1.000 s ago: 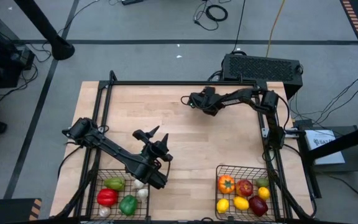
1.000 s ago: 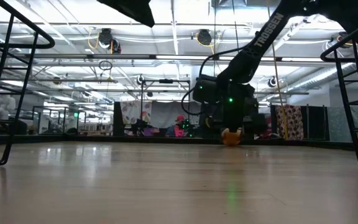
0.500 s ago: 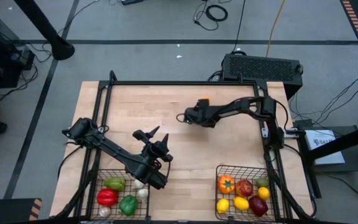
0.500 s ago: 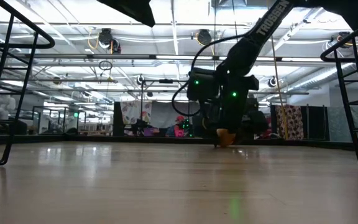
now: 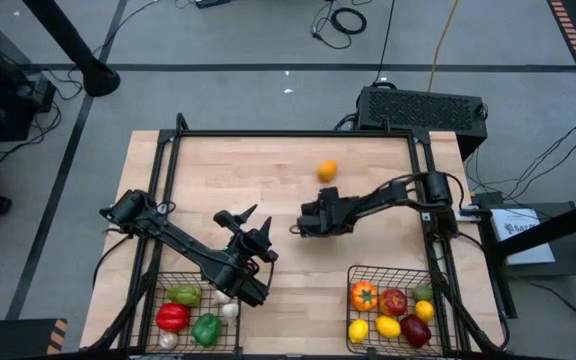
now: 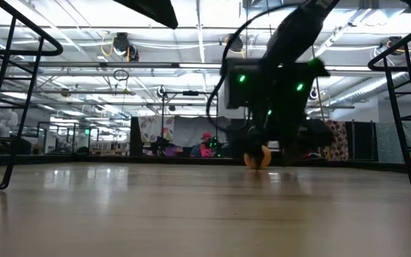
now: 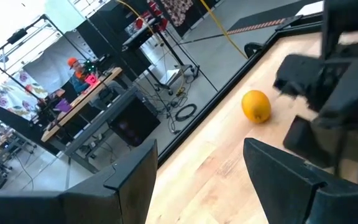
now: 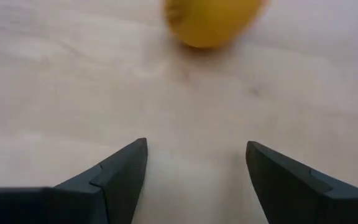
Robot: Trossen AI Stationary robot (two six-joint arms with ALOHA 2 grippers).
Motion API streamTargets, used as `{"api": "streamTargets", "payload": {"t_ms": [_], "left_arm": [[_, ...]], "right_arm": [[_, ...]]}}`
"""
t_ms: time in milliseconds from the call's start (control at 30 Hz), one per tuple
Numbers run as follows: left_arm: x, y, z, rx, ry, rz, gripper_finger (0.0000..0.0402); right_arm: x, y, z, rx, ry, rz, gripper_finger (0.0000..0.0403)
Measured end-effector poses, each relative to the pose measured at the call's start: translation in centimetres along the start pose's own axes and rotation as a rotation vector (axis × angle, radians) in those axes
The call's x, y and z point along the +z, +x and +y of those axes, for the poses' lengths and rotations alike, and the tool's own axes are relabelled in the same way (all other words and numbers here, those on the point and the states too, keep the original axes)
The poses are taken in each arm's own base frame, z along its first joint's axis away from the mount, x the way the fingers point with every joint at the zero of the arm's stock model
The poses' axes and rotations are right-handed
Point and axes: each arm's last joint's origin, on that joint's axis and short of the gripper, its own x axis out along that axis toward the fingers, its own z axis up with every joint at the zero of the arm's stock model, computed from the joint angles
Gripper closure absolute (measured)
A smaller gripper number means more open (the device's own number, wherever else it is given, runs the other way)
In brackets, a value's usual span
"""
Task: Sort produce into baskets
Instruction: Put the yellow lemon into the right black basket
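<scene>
Both baskets are sitting at the counter's near edge, holding produce. The left gripper is hovering spread and empty beyond the left one. Mid-counter, the right gripper is hanging spread, holding nothing. Beyond, the orange is lying alone.

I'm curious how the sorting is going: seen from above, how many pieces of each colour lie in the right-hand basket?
Right-hand basket:
Orange: 1
Red: 2
Yellow: 3
Green: 1, partly hidden
Total: 7
</scene>
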Motion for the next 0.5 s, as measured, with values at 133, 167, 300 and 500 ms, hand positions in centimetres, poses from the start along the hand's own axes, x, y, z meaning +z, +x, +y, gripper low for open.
{"api": "streamTargets", "payload": {"t_ms": [133, 167, 300, 500], "left_arm": [[0.0, 0.0, 0.0, 0.000, -0.001, -0.003, 0.0158], [0.0, 0.0, 0.0, 0.001, -0.001, -0.003, 0.0158], [0.1, 0.0, 0.0, 0.000, -0.004, -0.004, 0.0158], [0.6, -0.2, 0.1, -0.004, -0.023, -0.013, 0.0158]], "right_arm": [[2.4, -2.0, -0.9, 0.017, 0.090, -0.085, 0.0126], [3.4, -2.2, -1.1, 0.017, 0.107, -0.123, 0.0118], [7.0, -2.5, -1.8, 0.036, 0.132, -0.170, 0.0065], [10.5, -0.5, -1.7, 0.079, 0.155, -0.141, 0.0015]]}}
